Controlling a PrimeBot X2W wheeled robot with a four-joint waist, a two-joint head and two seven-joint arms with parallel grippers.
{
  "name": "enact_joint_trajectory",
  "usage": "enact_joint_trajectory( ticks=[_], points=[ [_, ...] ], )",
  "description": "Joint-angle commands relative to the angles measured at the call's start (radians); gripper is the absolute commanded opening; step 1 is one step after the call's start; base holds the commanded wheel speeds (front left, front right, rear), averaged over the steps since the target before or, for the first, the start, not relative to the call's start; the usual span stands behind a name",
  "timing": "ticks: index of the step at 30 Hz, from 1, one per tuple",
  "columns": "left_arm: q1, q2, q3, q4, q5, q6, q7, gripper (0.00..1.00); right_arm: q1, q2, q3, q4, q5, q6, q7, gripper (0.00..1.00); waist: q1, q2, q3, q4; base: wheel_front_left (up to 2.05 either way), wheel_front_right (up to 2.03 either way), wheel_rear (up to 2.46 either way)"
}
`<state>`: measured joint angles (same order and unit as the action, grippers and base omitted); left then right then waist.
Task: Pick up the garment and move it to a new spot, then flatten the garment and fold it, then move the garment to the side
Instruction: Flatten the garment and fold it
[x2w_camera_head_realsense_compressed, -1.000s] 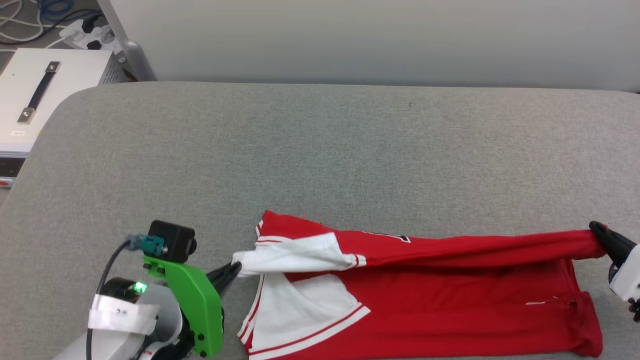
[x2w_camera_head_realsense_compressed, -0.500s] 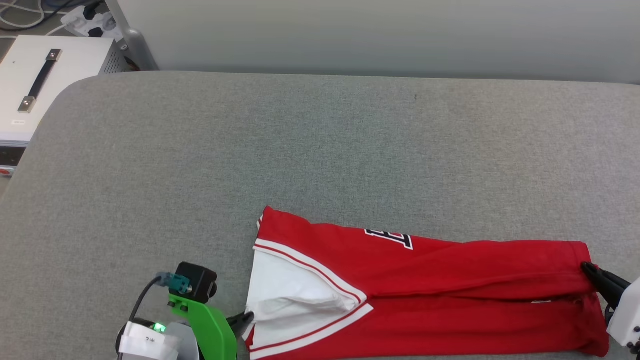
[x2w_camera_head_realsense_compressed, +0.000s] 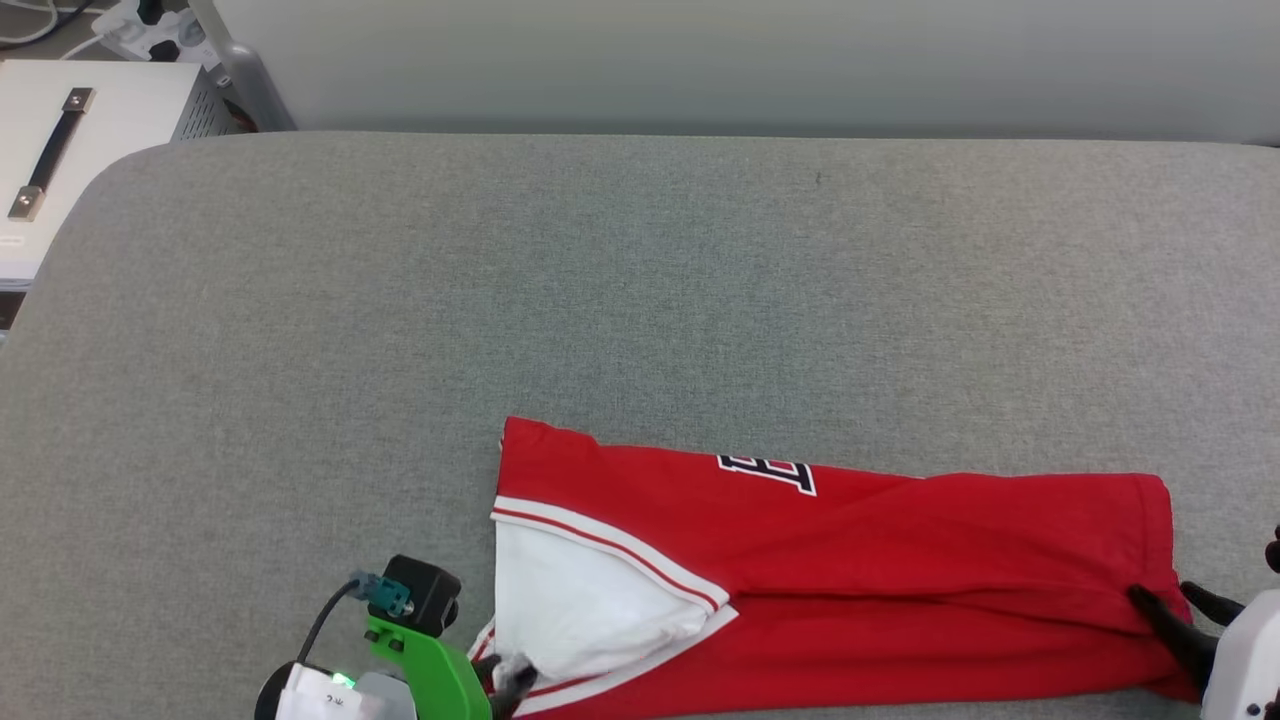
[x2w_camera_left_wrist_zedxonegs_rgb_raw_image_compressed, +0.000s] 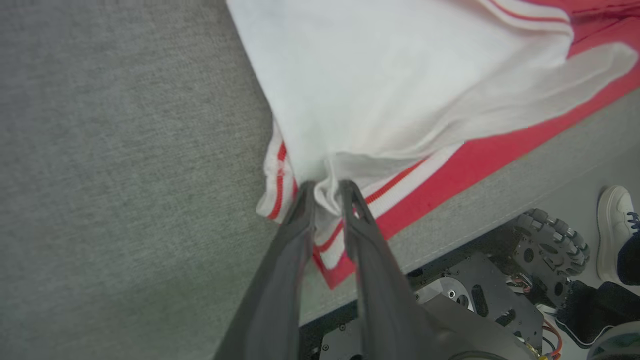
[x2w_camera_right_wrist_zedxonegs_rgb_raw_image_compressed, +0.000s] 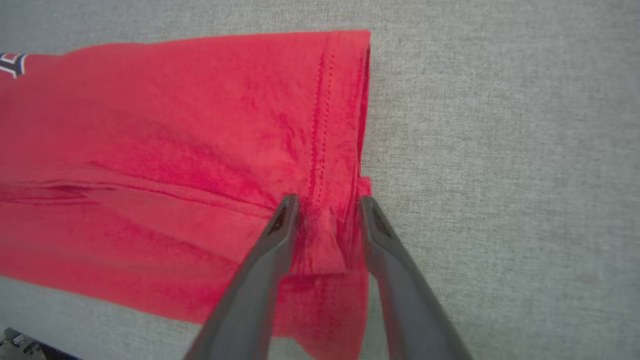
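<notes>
The garment (x2w_camera_head_realsense_compressed: 850, 560) lies flat along the near edge of the grey fabric-covered tabletop (x2w_camera_head_realsense_compressed: 640, 300), folded lengthwise into a long red band that spans the space between the two grippers. The left gripper (x2w_camera_left_wrist_zedxonegs_rgb_raw_image_compressed: 326, 189) is opening at the garment's white sleeve (x2w_camera_head_realsense_compressed: 580, 610). Its two dark fingers (x2w_camera_left_wrist_zedxonegs_rgb_raw_image_compressed: 295, 225) are almost together, with a bunch of white cloth lying loose between their tips, right at the sleeve's outer corner. From there the white cloth fans away ahead of the gripper, and the red-and-white trim (x2w_camera_left_wrist_zedxonegs_rgb_raw_image_compressed: 400, 185) runs off to its right towards the tabletop's edge. A fragment of black, white-outlined lettering (x2w_camera_head_realsense_compressed: 768, 474) shows on the red cloth, near the middle of the band. The right gripper (x2w_camera_right_wrist_zedxonegs_rgb_raw_image_compressed: 328, 202) sits at the opposite end, over the near corner of the stitched hem (x2w_camera_right_wrist_zedxonegs_rgb_raw_image_compressed: 320, 125). Its fingers (x2w_camera_right_wrist_zedxonegs_rgb_raw_image_compressed: 280, 225) stand a small way apart, with a puckered bit of red cloth lying in the gap between them. The tip on its outer side rests at the very edge of the hem beside bare grey fabric. Below the left gripper, past the tabletop's edge, part of the robot's wheeled base (x2w_camera_left_wrist_zedxonegs_rgb_raw_image_compressed: 550, 245) and a person's white shoe (x2w_camera_left_wrist_zedxonegs_rgb_raw_image_compressed: 612, 230) are in view.
</notes>
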<state>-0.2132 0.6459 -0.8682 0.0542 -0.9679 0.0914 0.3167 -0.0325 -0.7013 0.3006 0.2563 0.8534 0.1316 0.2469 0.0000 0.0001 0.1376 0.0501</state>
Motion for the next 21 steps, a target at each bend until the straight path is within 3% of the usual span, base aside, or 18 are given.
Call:
enact_joint_trajectory(
  ticks=[1, 4, 14, 16, 21],
  points=[
    [-0.006, -0.007, 0.003, 0.004, 0.009, -0.007, -0.013, 1.0, -0.01, 0.006, 0.002, 0.004, -0.008, -0.001, -0.005, 1.0, 0.0, -0.0001, -0.008, -0.002, 0.0, 0.0, 0.0],
    [-0.004, -0.013, 0.015, 0.002, 0.002, -0.007, -0.036, 1.0, -0.014, 0.014, -0.009, -0.002, -0.003, -0.001, -0.019, 1.0, 0.0, -0.0001, -0.022, -0.003, 0.0, 0.0, 0.0],
    [0.006, -0.054, 0.176, -0.042, 0.086, 0.046, -0.438, 1.0, 0.032, 0.062, -0.135, -0.105, -0.002, -0.001, 0.061, 1.0, 0.0, -0.0001, -0.08, -0.001, 0.0, 0.0, 0.0],
    [0.017, -0.102, 0.268, -0.035, 0.199, 0.077, -0.575, 1.0, 0.057, 0.126, -0.236, -0.105, -0.059, -0.001, 0.162, 1.0, 0.0, -0.0001, -0.065, 0.009, 0.0, 0.0, 0.0],
    [0.056, -0.215, 0.476, -0.131, 0.413, 0.054, -0.578, 1.0, 0.064, 0.186, -0.313, -0.09, -0.109, -0.001, 0.214, 1.0, 0.0, -0.0001, -0.042, 0.023, 0.0, 0.0, 0.0]
  ],
)
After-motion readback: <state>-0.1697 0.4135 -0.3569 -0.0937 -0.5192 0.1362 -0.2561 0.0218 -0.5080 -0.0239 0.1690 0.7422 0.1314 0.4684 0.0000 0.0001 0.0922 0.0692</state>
